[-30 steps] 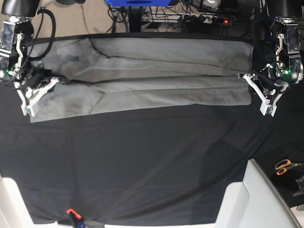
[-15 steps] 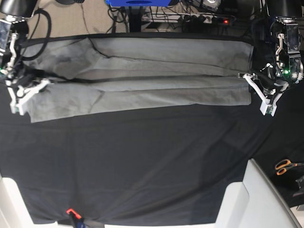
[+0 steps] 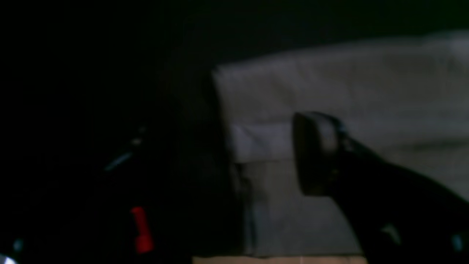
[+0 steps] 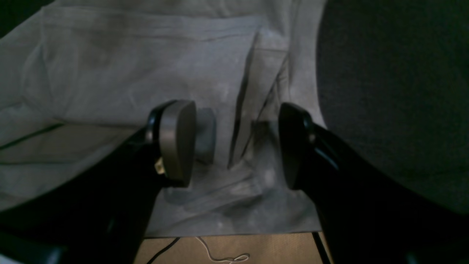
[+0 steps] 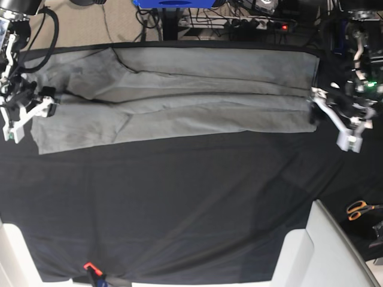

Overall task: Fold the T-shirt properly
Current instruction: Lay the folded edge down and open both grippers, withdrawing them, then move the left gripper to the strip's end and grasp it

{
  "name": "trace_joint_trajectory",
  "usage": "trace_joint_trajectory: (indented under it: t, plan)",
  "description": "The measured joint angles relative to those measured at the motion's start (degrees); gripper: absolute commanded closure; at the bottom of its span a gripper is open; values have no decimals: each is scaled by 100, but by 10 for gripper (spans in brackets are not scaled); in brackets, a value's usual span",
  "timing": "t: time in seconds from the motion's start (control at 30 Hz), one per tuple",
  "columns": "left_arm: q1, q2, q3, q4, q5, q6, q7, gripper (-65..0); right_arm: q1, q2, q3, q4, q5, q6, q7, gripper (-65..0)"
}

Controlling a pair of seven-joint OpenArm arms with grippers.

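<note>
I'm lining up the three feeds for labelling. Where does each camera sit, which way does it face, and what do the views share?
Base: high in front, looking down on the T-shirt spread over the black cloth; left hand and right hand flank it.
Left wrist: on the left arm, dark and blurred, facing a shirt end past one finger.
Right wrist: on the right arm, looking between its open fingers at the shirt.
Shared: the T-shirt.

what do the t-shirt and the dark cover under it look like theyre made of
T-shirt: looks like soft matte knit, probably cotton; it shows fine wrinkles and limp flat folds, with no shine. Black cloth: thin woven or synthetic fabric, likely; it lies in broad shallow ripples with a faint sheen.
</note>
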Motion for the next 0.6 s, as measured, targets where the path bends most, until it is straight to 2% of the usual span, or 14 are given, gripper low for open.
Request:
trace_joint_trajectory:
  t: [0.1,0.17,0.2,0.27,0.33,0.4,0.47,0.5,0.6]
  plan:
    - [70,66,-557,476,-146,4,649,-587,4,-7,-2,0,7,2,9,-342]
    - [153,192,-1154,549,-754,-24,695,-629,-15,-42,0,0,0,-2,245,-342]
    - [219,229,-1443,470,-1241,-225,706,-645,-57,-92,15,0,4,0,474,-342]
    - [358,236,-1858,-26,-1888,-813,673,-650,-219,-170,4,7,35,22,914,-342]
    - [380,199,-2024,-861,-2072,-1464,723,-650,-442,-291,-20,11,11,15,1220,-342]
    - [389,190,-2065,-1657,-2122,-2435,308,-650,-636,-409,-31,9,-15,35,1456,-342]
    - [348,219,-2002,-2304,-2124,-2446,-369,-650,-710,-409,-50,9,11,66,1582,-342]
    - [310,219,-1912,-2564,-1954,-2341,-588,-650,-710,-376,-44,9,-4,17,1587,-342]
    - [111,234,-1563,-3062,-1661,-2363,-745,-650,-715,-334,-39,11,2,24,1676,-342]
